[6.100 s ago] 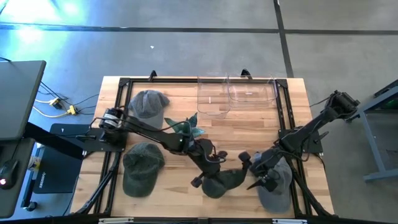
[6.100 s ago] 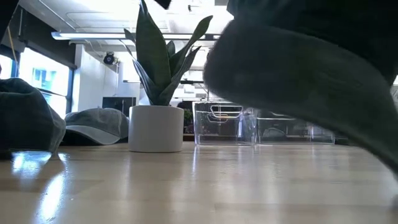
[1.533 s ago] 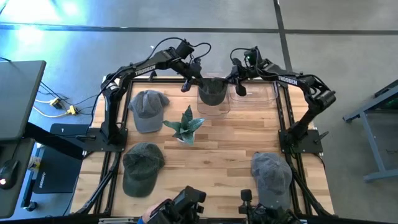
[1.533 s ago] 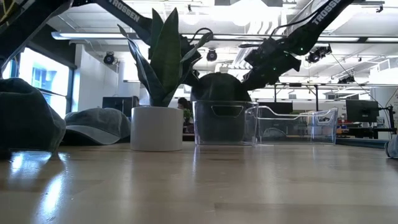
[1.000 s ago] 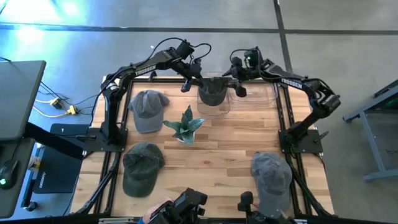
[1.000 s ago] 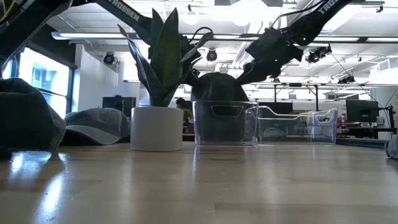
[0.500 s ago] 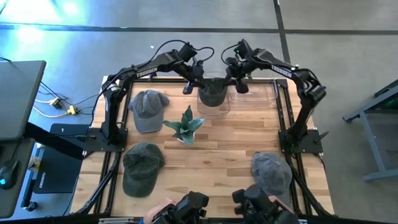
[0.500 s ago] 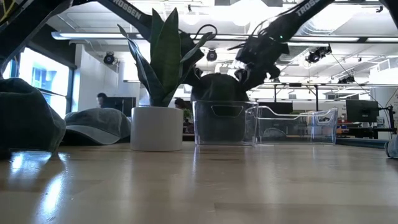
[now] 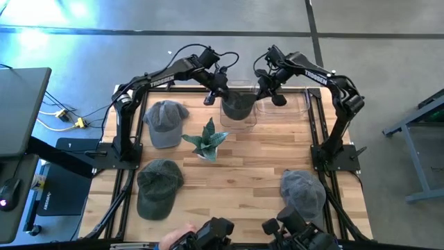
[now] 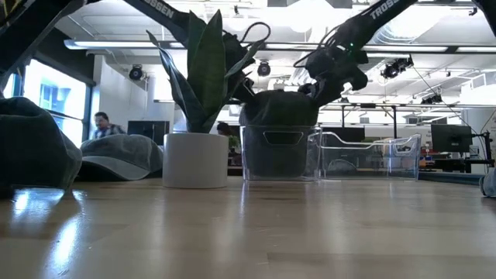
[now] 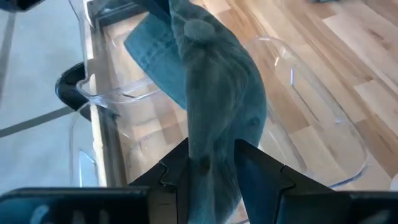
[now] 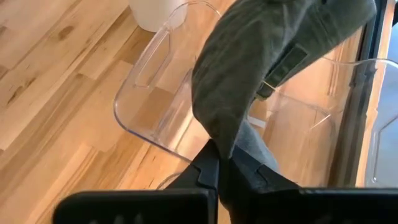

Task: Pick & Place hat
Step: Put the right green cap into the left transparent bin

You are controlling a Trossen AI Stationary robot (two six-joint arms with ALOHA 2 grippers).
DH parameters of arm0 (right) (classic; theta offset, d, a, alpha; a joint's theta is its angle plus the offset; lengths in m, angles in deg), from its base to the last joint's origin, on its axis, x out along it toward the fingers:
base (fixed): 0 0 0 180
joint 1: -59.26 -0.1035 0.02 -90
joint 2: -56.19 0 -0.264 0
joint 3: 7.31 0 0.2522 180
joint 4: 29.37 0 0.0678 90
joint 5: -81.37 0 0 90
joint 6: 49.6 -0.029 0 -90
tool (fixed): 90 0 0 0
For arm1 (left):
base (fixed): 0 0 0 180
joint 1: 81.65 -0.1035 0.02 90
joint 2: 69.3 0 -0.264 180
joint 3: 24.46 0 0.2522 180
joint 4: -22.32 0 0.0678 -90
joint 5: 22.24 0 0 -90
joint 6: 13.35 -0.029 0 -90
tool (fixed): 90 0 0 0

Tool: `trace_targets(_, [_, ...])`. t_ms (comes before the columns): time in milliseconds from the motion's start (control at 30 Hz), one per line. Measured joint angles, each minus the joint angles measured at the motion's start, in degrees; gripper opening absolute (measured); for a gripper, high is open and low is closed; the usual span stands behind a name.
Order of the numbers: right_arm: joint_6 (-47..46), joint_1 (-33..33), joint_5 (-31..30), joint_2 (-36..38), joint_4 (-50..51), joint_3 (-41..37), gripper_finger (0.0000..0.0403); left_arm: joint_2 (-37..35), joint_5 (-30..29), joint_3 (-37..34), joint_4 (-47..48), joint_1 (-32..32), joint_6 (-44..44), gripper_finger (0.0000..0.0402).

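Observation:
A dark green hat (image 9: 238, 104) sits partly inside the left of two clear bins (image 9: 239, 119) at the table's far edge. Its top rises above the bin's rim in the low view (image 10: 279, 108). My left gripper (image 9: 216, 87) is part open around the hat's left side. My right gripper (image 9: 266, 88) is shut on its right side. In the left wrist view the hat's crown button (image 11: 199, 28) and brim (image 11: 152, 50) point away from the fingers. My left gripper has a fold of the crown (image 11: 210, 134) between its two part-open fingers, slanting down from the table's left. The hat stretches away from the fingers over the bin. My right gripper pinches a thin fold of the hat's cloth (image 12: 229, 138) near the back strap (image 12: 286, 62), slanting down from the table's right. The cloth spans between both grippers, its lower part in the bin.
A second clear bin (image 9: 283, 104) stands beside the first. A potted plant (image 9: 208, 139) is mid-table. Two grey hats (image 9: 164, 121) (image 9: 303, 194) and a dark green one (image 9: 158, 187) lie on the wood. A hand and dark gear (image 9: 208, 236) show at the near edge.
My right gripper has moved toward the table's far edge onto the hat, and has shut on its right side. The hat's top, domed before, now sits wider and flatter above the bin's rim.

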Motion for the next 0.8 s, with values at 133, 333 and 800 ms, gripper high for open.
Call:
trace_targets(133, [0.0, 0.0, 0.1, 0.0, 0.0, 0.0, 0.0005, -1.3, -0.4, -0.1, 3.2, 0.4, -6.1, 0.0108])
trace_targets(333, [-0.4, 0.0, 0.3, 0.0, 0.0, -0.1, 0.0008, -1.1, -0.9, -0.2, 7.3, 0.3, -10.4, 0.0101])
trace_targets(800, [-14.4, 1.1, 1.8, 0.0, -11.7, -0.2, 0.0037, -0.8, 2.8, -0.2, 4.4, -3.2, -12.2, 0.0003])
